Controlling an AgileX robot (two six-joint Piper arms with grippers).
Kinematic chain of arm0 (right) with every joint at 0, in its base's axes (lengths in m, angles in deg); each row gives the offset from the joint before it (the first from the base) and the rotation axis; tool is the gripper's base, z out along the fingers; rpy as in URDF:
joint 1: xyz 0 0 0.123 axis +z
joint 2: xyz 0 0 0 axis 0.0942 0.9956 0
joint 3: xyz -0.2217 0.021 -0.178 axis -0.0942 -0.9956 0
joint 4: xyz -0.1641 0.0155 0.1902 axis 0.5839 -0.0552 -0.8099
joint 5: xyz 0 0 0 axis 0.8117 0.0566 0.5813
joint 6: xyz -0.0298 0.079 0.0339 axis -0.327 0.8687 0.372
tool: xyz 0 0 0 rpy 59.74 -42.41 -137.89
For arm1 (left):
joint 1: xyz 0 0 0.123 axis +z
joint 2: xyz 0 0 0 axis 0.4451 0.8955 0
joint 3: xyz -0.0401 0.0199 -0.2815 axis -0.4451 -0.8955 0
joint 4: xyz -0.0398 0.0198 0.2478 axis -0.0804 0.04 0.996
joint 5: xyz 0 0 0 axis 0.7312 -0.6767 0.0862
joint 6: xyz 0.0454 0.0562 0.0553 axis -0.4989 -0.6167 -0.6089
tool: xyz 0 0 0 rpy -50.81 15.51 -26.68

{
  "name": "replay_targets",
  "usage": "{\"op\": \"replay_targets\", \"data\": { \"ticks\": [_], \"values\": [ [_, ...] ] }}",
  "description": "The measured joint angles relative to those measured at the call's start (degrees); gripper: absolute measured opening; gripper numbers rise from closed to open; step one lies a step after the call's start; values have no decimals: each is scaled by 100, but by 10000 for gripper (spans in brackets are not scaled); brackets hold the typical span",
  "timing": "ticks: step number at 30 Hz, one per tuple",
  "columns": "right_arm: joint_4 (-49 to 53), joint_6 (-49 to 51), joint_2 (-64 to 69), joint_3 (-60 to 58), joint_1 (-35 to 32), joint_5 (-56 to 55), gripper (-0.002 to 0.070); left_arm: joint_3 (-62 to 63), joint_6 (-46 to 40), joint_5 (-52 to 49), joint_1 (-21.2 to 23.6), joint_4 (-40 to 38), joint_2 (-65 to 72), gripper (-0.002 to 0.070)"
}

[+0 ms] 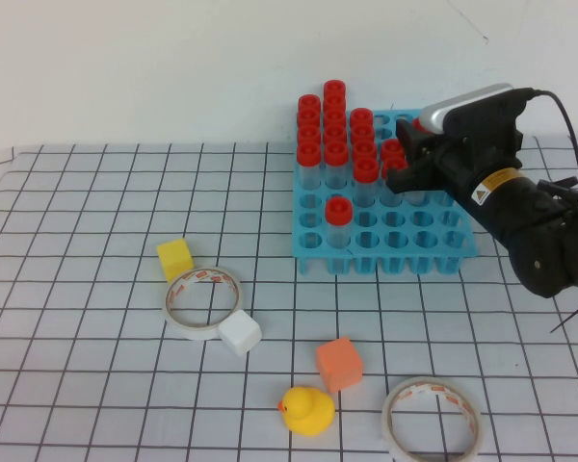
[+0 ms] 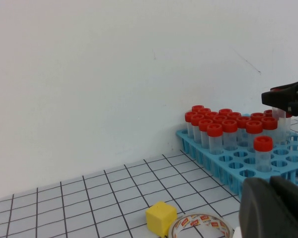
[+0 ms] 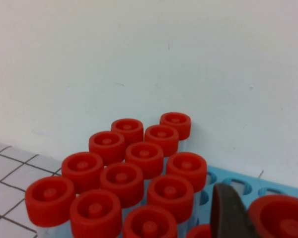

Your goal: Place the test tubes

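3 cubes [image 1: 174,258] [image 1: 239,333] [image 1: 339,364]; 2 tape rolls [image 1: 202,279] [image 1: 433,388] — duck [image 1: 308,411]

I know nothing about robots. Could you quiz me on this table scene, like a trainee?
1. The right gripper hangs over the blue rack's right rear part. What does it grip? A pen; B red-capped test tube; C spoon.
2. True or false: the left arm's gripper is over the rack too.
3. How many tape rolls lie on the table?
Key: 1 B, the test tube. 2 False: the left gripper sits shut, away from the rack, well short of the yellow cube. 3 Two.
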Motion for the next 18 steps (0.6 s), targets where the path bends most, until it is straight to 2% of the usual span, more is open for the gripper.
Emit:
{"op": "replay_targets", "data": {
  "ticks": [18],
  "values": [
    [-257, -75, -10, 34, 0, 163, 272, 0, 22, 0, 0, 0, 0, -1]
  ]
}}
